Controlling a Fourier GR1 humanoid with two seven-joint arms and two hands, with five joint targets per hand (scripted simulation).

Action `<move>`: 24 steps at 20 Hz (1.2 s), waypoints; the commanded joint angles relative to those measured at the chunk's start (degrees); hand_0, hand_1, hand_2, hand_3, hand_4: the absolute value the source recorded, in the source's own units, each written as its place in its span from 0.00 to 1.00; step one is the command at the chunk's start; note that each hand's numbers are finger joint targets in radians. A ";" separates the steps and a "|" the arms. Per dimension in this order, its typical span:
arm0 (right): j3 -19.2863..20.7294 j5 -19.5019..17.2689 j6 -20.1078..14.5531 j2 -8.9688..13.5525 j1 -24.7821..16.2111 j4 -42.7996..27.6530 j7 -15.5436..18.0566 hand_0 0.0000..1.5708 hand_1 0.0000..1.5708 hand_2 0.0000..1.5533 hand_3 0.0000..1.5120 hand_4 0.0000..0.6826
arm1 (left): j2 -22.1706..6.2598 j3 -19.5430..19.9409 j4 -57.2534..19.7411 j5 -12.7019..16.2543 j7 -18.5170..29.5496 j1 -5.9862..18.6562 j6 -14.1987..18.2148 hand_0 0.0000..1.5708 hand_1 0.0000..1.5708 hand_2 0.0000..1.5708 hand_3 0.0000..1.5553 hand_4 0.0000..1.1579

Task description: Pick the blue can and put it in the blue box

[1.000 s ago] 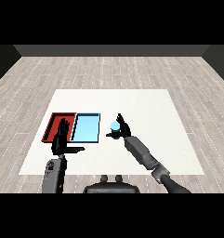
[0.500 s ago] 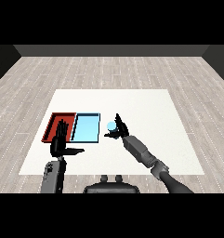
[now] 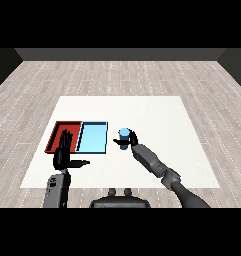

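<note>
Right hand (image 3: 131,139) curled round blue can (image 3: 124,135), can upright, just right of light blue tray (image 3: 92,137), outside it. Red tray (image 3: 61,134) touches blue tray's left side; both near left edge of white table (image 3: 157,115). Left hand (image 3: 65,154) spread, fingers straight, thumb out, near table's front-left corner, overlapping red tray's front rim, holding nothing.

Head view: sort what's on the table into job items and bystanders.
Belongs to the job:
- blue can, held by the right hand
- light blue tray, left of the can

Just lying about:
- red tray
- left hand, open, holding nothing
</note>
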State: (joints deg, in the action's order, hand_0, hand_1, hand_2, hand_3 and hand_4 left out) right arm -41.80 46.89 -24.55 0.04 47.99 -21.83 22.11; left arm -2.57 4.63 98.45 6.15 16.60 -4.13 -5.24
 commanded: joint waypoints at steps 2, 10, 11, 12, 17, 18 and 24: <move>-4.56 -1.36 -4.48 -0.03 0.40 2.70 -3.42 0.93 0.93 0.98 0.99 0.77 | -2.91 3.54 -1.89 2.56 -1.80 2.90 -1.34 0.00 0.00 0.00 0.00 0.00; -1.53 -3.40 -3.77 -0.03 6.47 -0.95 -4.43 0.96 0.96 0.96 0.94 0.82 | -0.52 0.01 -1.18 0.42 -0.25 0.97 -0.94 0.00 0.00 0.00 0.00 0.00; -2.36 -4.88 -5.54 0.79 3.25 -5.68 -2.55 0.95 0.95 0.95 0.93 0.83 | 0.91 -1.39 -4.03 -1.56 2.11 2.13 0.00 0.00 0.00 0.00 0.00 0.00; -3.23 -5.73 -6.09 1.90 1.73 -9.43 -2.82 0.95 0.95 0.94 0.92 0.82 | -1.56 0.32 -3.68 1.37 -0.35 1.93 -2.85 0.00 0.00 0.00 0.00 0.00; -3.58 -10.35 -7.54 7.05 -2.13 -20.79 -5.97 0.97 0.97 0.95 0.93 0.84 | 1.03 -3.61 -2.05 -2.12 -4.11 4.94 0.66 0.00 0.00 0.00 0.00 0.00; -2.51 -10.52 -5.83 9.93 -4.76 -21.65 -3.24 0.98 0.98 0.95 0.93 0.85 | 0.62 -3.61 -3.77 -2.38 -2.99 5.57 -0.07 0.00 0.00 0.00 0.00 0.00; -1.89 -12.84 -10.42 20.03 -8.31 -41.04 -8.69 0.96 0.96 0.95 0.93 0.86 | 2.54 -11.23 -4.42 -6.74 -5.96 8.46 4.30 0.00 0.00 0.00 0.00 0.00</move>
State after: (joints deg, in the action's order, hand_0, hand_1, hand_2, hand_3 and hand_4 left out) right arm -44.30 35.90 -32.62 14.18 43.55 -51.58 15.58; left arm -0.56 -4.08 95.58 0.68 11.45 2.83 -2.09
